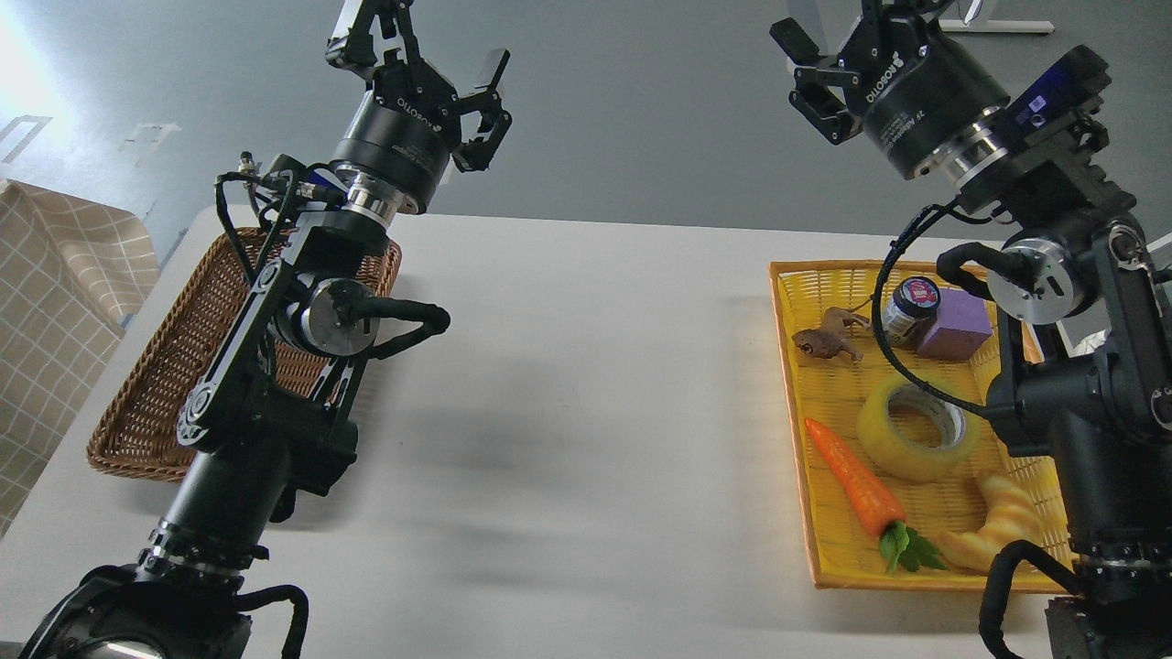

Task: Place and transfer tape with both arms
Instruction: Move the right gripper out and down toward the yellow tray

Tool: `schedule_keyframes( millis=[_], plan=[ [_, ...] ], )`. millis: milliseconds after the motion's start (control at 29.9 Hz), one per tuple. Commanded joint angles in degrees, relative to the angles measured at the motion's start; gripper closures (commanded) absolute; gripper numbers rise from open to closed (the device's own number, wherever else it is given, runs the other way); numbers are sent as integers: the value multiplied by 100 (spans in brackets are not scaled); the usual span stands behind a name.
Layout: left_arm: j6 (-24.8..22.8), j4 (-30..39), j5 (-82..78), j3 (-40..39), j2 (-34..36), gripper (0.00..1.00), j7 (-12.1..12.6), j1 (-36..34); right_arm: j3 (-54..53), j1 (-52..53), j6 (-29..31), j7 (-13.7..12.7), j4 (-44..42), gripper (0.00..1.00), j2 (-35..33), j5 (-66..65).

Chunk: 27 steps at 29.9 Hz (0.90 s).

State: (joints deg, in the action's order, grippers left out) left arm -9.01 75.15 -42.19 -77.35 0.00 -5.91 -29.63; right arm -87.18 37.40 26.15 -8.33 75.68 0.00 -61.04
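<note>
The tape [914,427] is lying on its side in the yellow tray [789,366] at about four o'clock on the white surface [586,384], its grey-white core facing up. A black cable from the right arm is crossing over its upper edge. Just beside it at seven o'clock a toy carrot [853,479] is lying slantwise, its green leaves pointing toward five o'clock. At five o'clock from the roll a pale croissant toy [998,526] is resting near the tray's near edge. At eleven o'clock from the roll a small brown animal figure [827,340] is sitting, and at one o'clock a dark-lidded jar [911,309] is standing against a purple block [957,326].

The left tool [421,57] is hanging high at eleven o'clock, above the far end of a brown wicker basket [156,384], with its fingers spread and nothing between them. The right tool [815,55] is raised at one o'clock, well above the tray; its fingers are partly cut by the top edge, yet they appear to be spread, holding nothing. Both tools are well apart from the roll.
</note>
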Motion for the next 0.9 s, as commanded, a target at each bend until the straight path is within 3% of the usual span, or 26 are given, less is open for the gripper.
schedule_keyframes(
  millis=[0, 67, 167, 434, 869],
  plan=[
    [-4, -1, 1, 0, 0, 2, 2, 1, 0, -57, 185, 120, 9, 0, 0, -5],
    [-4, -9, 1, 0, 0, 2, 2, 1, 0, -93, 185, 357, 17, 0, 0, -13],
    [-4, -10, 1, 0, 0, 2, 2, 1, 0, -102, 185, 490, 26, 0, -139, -22],
    [-4, -10, 1, 0, 0, 2, 2, 10, 52, -330, 185, 508, 140, 0, -1142, -101],
    [-4, -10, 1, 9, 0, 2, -7, 10, 922, -883, 185, 517, 869, 0, -2355, -1628]
  ],
)
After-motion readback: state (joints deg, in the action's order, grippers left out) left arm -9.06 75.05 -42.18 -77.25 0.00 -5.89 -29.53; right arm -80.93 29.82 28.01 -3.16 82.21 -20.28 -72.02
